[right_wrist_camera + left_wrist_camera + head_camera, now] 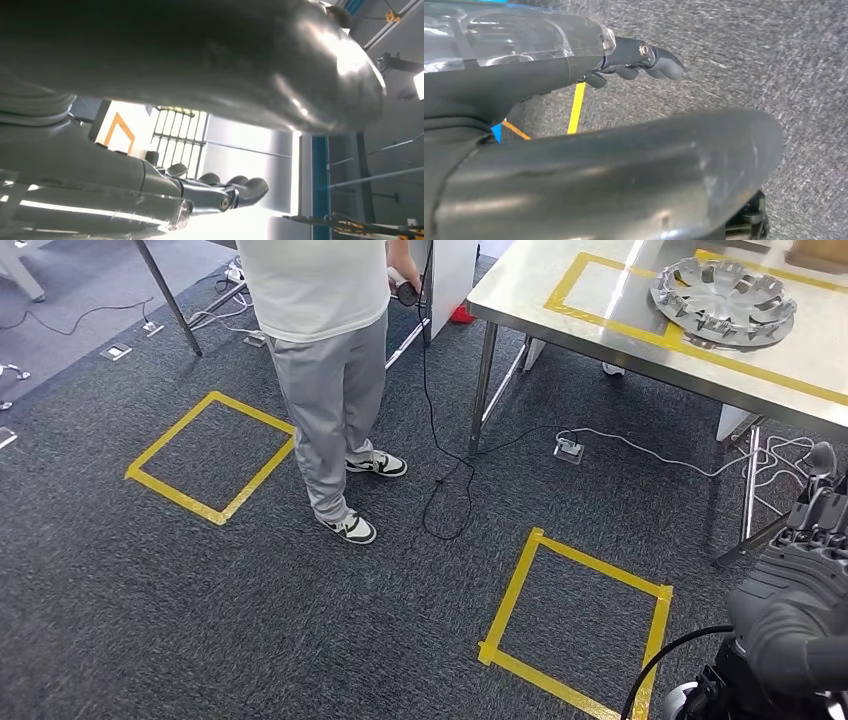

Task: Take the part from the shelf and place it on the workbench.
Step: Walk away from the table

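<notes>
A silver, round, ribbed part [722,302] lies on the steel workbench [530,302] at the top right, inside a yellow tape rectangle. My right hand [812,515] is raised at the right edge, below the bench's near edge and apart from the part. In the right wrist view my right hand [210,192] has its fingers [247,189] stretched out and holds nothing. In the left wrist view my left hand [574,65] hangs over grey carpet with its fingers [659,62] extended and nothing in it.
A person in a white shirt and grey trousers [335,390] stands ahead on the left, holding a dark device with a black cable [447,470]. Two yellow tape squares [212,455] [580,615] mark the carpet. A floor socket [569,449] and cables lie by the bench legs.
</notes>
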Available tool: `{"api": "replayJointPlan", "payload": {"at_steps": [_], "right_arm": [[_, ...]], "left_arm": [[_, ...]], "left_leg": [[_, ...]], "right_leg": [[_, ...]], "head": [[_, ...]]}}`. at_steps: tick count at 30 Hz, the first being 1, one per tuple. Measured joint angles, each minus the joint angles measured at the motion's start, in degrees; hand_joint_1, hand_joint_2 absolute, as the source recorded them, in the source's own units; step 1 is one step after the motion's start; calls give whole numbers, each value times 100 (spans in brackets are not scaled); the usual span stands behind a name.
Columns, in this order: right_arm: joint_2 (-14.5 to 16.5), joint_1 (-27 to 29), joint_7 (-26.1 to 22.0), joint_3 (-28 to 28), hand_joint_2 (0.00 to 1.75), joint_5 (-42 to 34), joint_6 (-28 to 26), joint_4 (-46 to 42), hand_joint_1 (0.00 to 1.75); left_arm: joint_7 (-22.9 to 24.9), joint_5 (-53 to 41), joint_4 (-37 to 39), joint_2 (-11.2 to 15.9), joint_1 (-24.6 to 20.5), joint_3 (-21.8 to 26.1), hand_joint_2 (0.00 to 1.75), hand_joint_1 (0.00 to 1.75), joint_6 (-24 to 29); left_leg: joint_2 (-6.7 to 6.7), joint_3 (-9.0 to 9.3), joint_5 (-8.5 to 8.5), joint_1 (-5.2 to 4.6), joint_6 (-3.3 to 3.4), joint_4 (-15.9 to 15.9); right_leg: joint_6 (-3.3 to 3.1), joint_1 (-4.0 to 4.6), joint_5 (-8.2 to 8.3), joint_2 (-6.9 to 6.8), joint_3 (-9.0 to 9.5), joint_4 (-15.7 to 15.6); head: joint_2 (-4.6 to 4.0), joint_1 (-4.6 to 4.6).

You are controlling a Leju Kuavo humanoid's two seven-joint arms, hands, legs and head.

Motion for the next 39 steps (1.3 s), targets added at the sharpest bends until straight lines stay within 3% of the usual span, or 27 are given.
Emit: {"api": "replayJointPlan", "payload": {"at_steps": [2, 4, 5, 6, 7, 9, 11, 12, 14, 16, 18, 20, 21, 22, 25, 27, 28, 29, 31, 33, 35, 36, 37, 38, 39], "right_arm": [[7, 1, -3, 7, 0, -2, 0, 0, 0], [11, 4, -9, 14, 0, 7, 0, 2, 0], [14, 3, -10, 17, 0, 14, 0, 3, 0], [15, -1, -10, 21, 0, 25, 0, 5, 0], [15, -4, -6, 23, 0, 34, 0, 7, 0], [16, -10, 12, 27, 0, 55, 0, 8, 0], [16, -5, 31, 32, 0, 63, 0, 3, 0], [15, -1, 37, 34, 0, 62, 0, 1, 0], [9, 0, 42, 39, 0, 61, 0, -1, 0], [-9, 9, 43, 44, 0, 65, -1, -2, 0], [-30, 24, 43, 50, 0, 68, -2, -2, 0], [-42, 28, 43, 60, 0, 69, -2, -1, 0], [-44, 27, 43, 67, 0, 70, -2, -1, 0], [-46, 24, 44, 75, 0, 74, -2, -1, 0], [-54, 5, 75, 96, 0, 99, -2, -3, 0], [-71, -8, 136, 104, 0, 126, -2, -10, 0], [-81, -14, 169, 106, 0, 137, -2, -13, 0], [-89, -22, 195, 107, 0, 140, -1, -15, 0], [-95, -18, 232, 109, 0, 139, 0, -19, 0], [-96, 6, 244, 110, 0, 137, 0, -26, 0], [-97, 24, 244, 111, 0, 142, 0, -29, 0], [-96, 30, 244, 111, 0, 147, 0, -29, 0], [-96, 34, 244, 112, 0, 156, 0, -29, 0], [-96, 37, 244, 113, 0, 168, 0, -29, 0], [-96, 39, 244, 113, 0, 181, 0, -30, 0]], "left_arm": [[-2, -1, -1, 3, -8, -3, 0, 0, 0], [-7, -2, -1, 3, -19, -3, 0, 0, 0], [-6, -3, 0, 3, -19, -4, 0, 0, -2], [-1, -7, 1, 3, -17, -5, 0, 0, -6], [9, -12, 1, 5, -17, -6, 0, 0, -11], [34, -26, 1, 4, -24, -9, 0, 0, -21], [50, -36, -1, 1, -38, -12, 0, 0, -26], [54, -40, -1, -1, -43, -15, 0, 0, -27], [44, -42, -1, -3, -44, -33, 0, 0, -22], [26, -42, -1, -5, -52, -52, 0, 0, -17], [12, -42, -1, -8, -64, -58, 0, 0, -15], [7, -42, -1, -9, -63, -68, 0, 0, -15], [6, -42, -1, -9, -57, -77, 0, 0, -15], [4, -42, -1, -8, -51, -85, 0, 0, -15], [-12, -39, -1, -21, -49, -98, 0, 0, -16], [-15, -36, -2, -40, -50, -100, 0, 0, -17], [-10, -34, -1, -46, -43, -100, 0, 0, -19], [-4, -33, -1, -47, -33, -101, 0, 0, -20], [8, -32, 1, -42, -17, -103, 0, 0, -22], [9, -28, 0, -38, -23, -104, 0, 0, -22], [3, -20, -1, -38, -28, -104, 0, 0, -23], [0, -13, -1, -38, -26, -104, 0, 0, -24], [-2, -7, 0, -38, -22, -104, 0, 0, -26], [-2, -3, 0, -37, -21, -104, 0, 0, -28], [0, 0, 0, -36, -22, -104, 0, 0, -31]], "left_leg": [[377, -239, -356, 18, -57, 524], [445, -545, -690, 86, -126, 1240], [441, -613, -729, 117, -159, 1431], [450, -569, -655, 142, -191, 1401], [492, -417, -500, 164, -216, 1161], [802, 6, -218, 162, -240, 419], [1050, 197, -167, 122, -174, 35], [1042, 189, -188, 99, -124, 18], [858, 153, -160, 104, -23, 16], [678, 123, -116, 114, 59, 6], [494, 92, -81, 109, 114, 5], [299, 73, -58, 86, 148, 7], [203, 70, -48, 73, 158, 8], [108, 74, -39, 59, 161, 8], [-121, 78, -8, 36, 137, 13], [-224, 25, 32, 51, 79, 16], [-274, -9, 58, 61, 39, 13], [-265, -40, 67, 67, 6, 17], [48, -139, -62, 49, -57, 166], [410, -387, -426, 61, -127, 713], [454, -658, -727, 113, -195, 1369], [450, -691, -740, 134, -220, 1496], [458, -606, -644, 150, -240, 1398], [511, -410, -474, 162, -253, 1091], [663, -180, -342, 157, -258, 702]], "right_leg": [[-37, -9, 38, -127, -3, -47], [-46, -8, 41, -270, -16, -40], [-43, -11, 39, -347, -19, -33], [-32, -15, 33, -420, -20, -24], [-13, -22, 21, -490, -19, -8], [59, -18, -28, -609, -21, 59], [133, 7, -79, -716, -25, 131], [156, 18, -93, -779, -19, 143], [199, 2, -134, -857, 1, 156], [250, -33, -370, -631, -84, 411], [270, -50, -791, -306, -358, 1112], [253, -46, -1034, -198, -627, 1762], [230, -41, -984, -182, -654, 1820], [194, -32, -819, -157, -585, 1652], [52, -4, -219, 115, -143, 573], [4, 9, -151, 234, -29, 260], [2, 16, -145, 203, -25, 215], [0, 8, -133, 151, -16, 164], [-7, -10, -77, 33, -1, 64], [-20, -12, -39, -105, 0, 22], [-23, -10, -36, -263, -16, 32], [-18, -12, -40, -341, -20, 39], [-6, -16, -47, -418, -21, 48], [14, -20, -59, -488, -19, 63], [44, -21, -77, -549, -16, 83]], "head": [[0, -76], [0, -133], [0, -146], [0, -157], [0, -168], [0, -199], [0, -224], [0, -226], [0, -202], [0, -171], [0, -103], [0, -32], [0, -2], [0, 23], [0, 46], [0, 46], [0, 48], [0, 58], [0, 20], [0, -57], [0, -115], [0, -134], [0, -156], [0, -176], [0, -194]]}}
